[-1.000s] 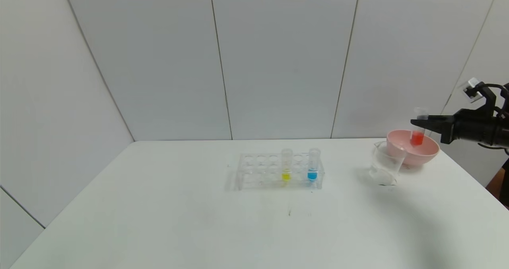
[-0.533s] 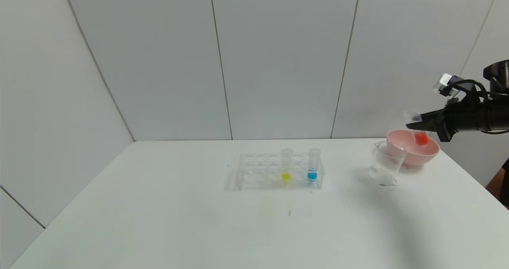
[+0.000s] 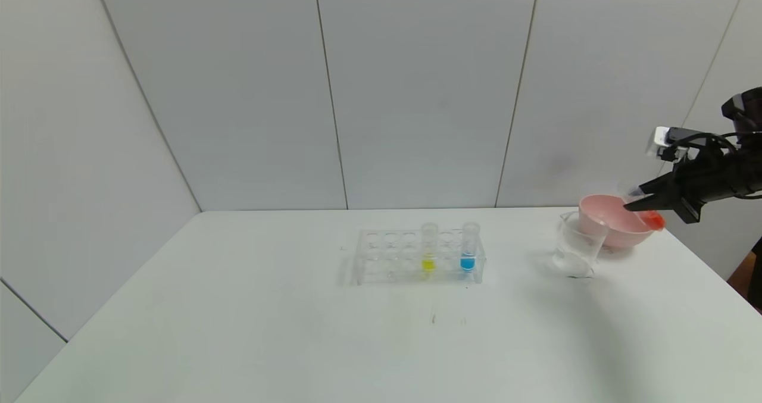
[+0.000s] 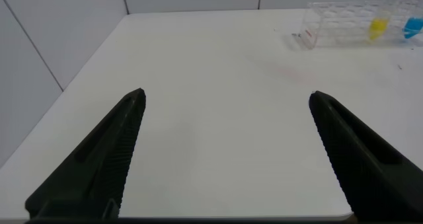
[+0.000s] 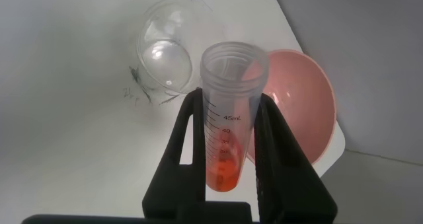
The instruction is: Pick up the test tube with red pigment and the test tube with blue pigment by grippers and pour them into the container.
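Observation:
My right gripper (image 3: 640, 203) is shut on the test tube with red pigment (image 5: 225, 118) and holds it tilted over the pink bowl (image 3: 613, 227), its open mouth toward the container (image 5: 168, 55). The red liquid (image 3: 655, 219) shows at the tube's low end. The container, a clear beaker (image 3: 576, 245), stands on the table just left of the bowl. The test tube with blue pigment (image 3: 469, 249) stands upright in the clear rack (image 3: 390, 257), and shows far off in the left wrist view (image 4: 413, 27). My left gripper (image 4: 225, 102) is open and empty over bare table.
A like tube with yellow liquid (image 3: 428, 249) stands in the rack beside the blue one. The pink bowl (image 5: 301, 105) sits near the table's right edge. White wall panels close the back and left.
My right gripper has rolled and dropped a little, tipping the red tube from upright to a steep tilt; its red end swung right and down past the bowl's rim.

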